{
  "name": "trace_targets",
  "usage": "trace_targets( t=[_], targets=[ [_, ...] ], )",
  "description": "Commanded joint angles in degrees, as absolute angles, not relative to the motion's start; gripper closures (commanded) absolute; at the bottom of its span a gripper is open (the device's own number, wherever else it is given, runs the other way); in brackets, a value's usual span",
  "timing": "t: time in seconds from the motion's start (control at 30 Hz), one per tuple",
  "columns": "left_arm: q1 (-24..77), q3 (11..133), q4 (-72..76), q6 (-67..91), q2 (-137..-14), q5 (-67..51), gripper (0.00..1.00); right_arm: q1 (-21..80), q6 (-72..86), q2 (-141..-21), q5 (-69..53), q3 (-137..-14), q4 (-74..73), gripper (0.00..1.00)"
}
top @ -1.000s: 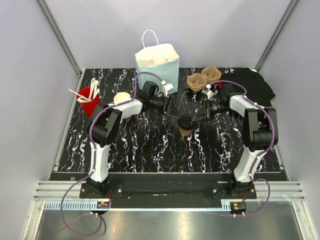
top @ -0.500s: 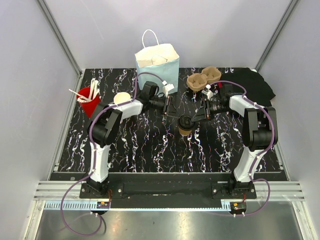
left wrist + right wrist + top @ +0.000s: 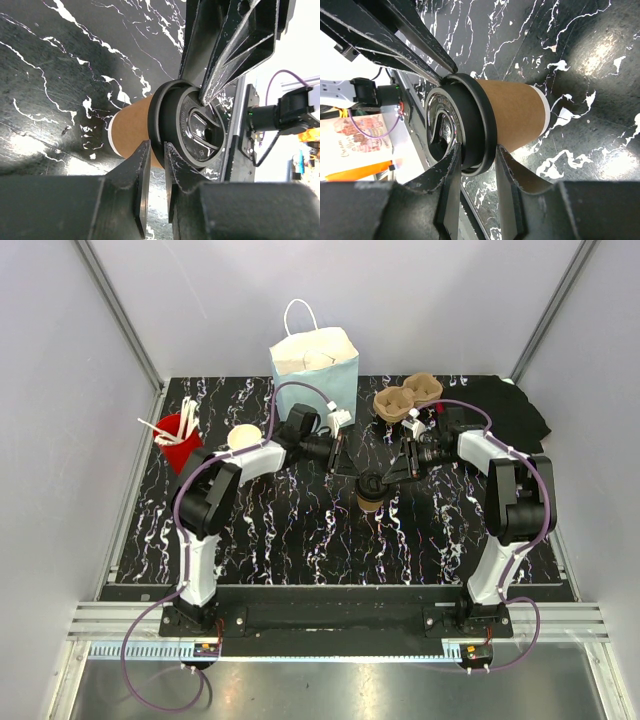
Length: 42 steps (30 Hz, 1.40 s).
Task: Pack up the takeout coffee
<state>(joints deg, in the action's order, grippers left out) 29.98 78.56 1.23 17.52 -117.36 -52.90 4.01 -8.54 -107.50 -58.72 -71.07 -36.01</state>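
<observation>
The tan paper cup point(image 3: 369, 501) stands upright mid-table with the black lid point(image 3: 371, 483) on it. My left gripper point(image 3: 353, 473) reaches it from the left. In the left wrist view its nearly closed fingers point(image 3: 156, 150) pinch the lid's rim point(image 3: 159, 112), above the cup wall point(image 3: 131, 129). My right gripper point(image 3: 389, 476) reaches from the right. In the right wrist view point(image 3: 478, 149) one finger lies on the lid point(image 3: 470, 125) top and the other sits under its rim against the cup point(image 3: 515, 112).
A pale blue paper bag point(image 3: 315, 368) stands open at the back centre. A brown pulp carrier point(image 3: 407, 397) sits back right beside a black cloth point(image 3: 520, 412). A stack of tan cups point(image 3: 243, 437) and a red holder with white sticks point(image 3: 178, 436) are at left.
My left wrist has edged slightly away from me. The cup, lid and right arm have stayed in place.
</observation>
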Motion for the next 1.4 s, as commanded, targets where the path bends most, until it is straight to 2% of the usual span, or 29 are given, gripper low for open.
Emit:
trace_targets(
  t=[0.0, 0.4, 0.5, 0.53, 0.63, 0.87, 1.13, 1.37],
  targets=[
    [31.9, 76.0, -6.8, 10.9, -118.7, -43.6, 0.81, 6.4, -13.8, -106.1, -49.9, -69.7, -36.6, 0.77],
    [32.8, 78.8, -10.9, 7.9, -119.3, -41.5, 0.72, 7.2, -14.8, -105.3, -47.4, -68.7, -36.4, 0.77],
    [31.5, 80.6, -10.8, 9.1, -117.5, -43.1, 0.64, 7.3, -14.8, -104.9, -47.6, -68.8, -36.4, 0.78],
    [31.1, 82.2, -10.9, 9.6, -117.0, -43.5, 0.57, 7.3, -14.7, -104.7, -47.7, -68.9, -36.5, 0.78],
    [29.7, 84.2, -11.0, 10.4, -114.8, -45.3, 0.52, 7.2, -14.7, -104.4, -47.7, -68.8, -36.4, 0.78],
    [28.6, 79.8, -8.5, 10.4, -108.4, -49.4, 0.5, 7.3, -14.5, -104.3, -48.4, -68.8, -36.1, 0.78],
    [26.3, 75.7, -0.7, 15.6, -106.5, -53.1, 0.49, 7.2, -13.4, -105.0, -49.0, -68.9, -35.3, 0.78],
    [28.3, 70.4, -0.7, 12.2, -104.8, -51.3, 0.48, 7.2, -12.0, -106.2, -50.6, -69.8, -35.4, 0.78]
  ],
)
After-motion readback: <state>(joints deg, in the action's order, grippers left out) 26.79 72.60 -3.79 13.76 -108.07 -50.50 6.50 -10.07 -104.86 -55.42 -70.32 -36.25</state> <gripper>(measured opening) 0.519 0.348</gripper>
